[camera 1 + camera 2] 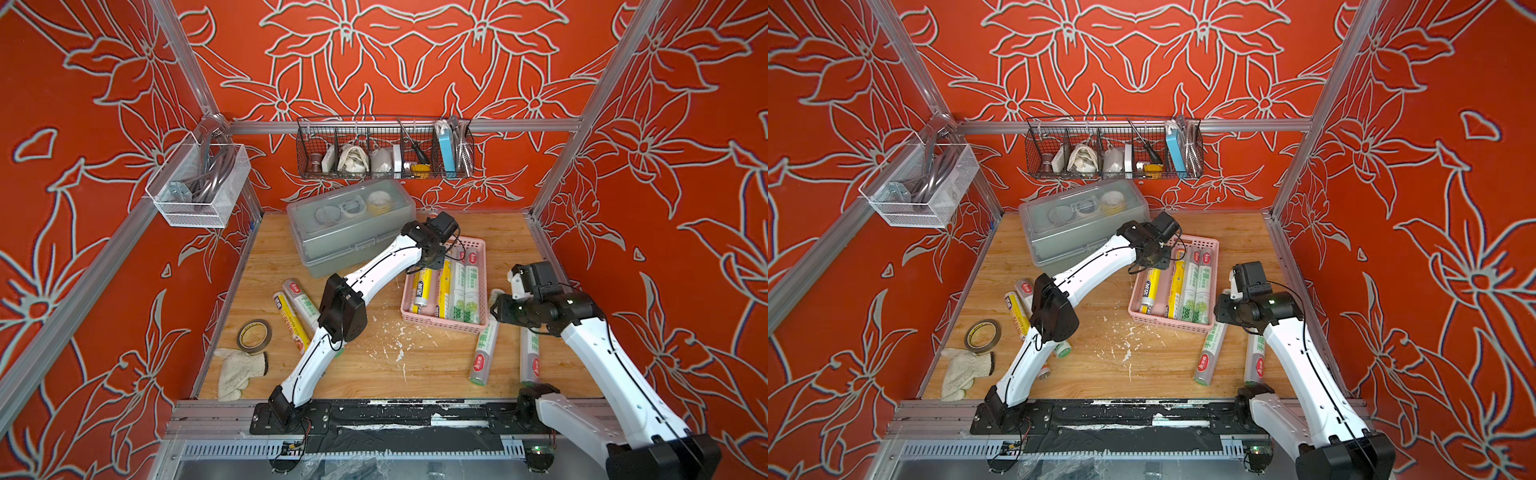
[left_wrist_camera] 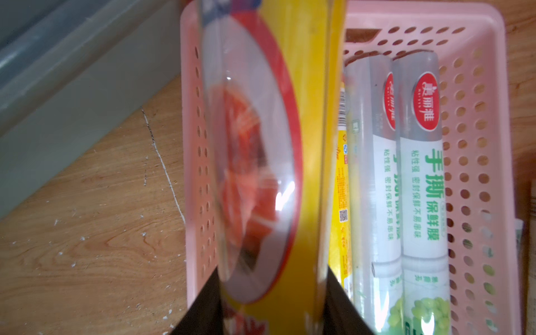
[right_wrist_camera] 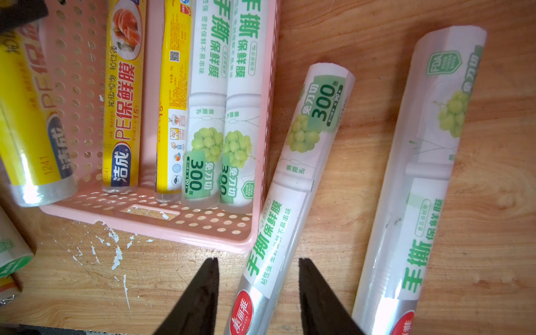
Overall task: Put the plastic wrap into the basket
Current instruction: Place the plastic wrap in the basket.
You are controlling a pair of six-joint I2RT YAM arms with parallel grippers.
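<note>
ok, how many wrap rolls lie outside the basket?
4: two white-green rolls right of the basket, a yellow roll and a white-green roll by the left arm. Arms may hide more.

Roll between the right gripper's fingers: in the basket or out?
Out: the roll lies on the table beside the basket; right gripper partly open.

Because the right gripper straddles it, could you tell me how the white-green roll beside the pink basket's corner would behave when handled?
The white-green roll is a smooth cylinder on the wooden table, so a push would probably roll it. Its glossy wrapper looks slippery. The right gripper stands near its logo end, so lifted there it may tip.
</note>
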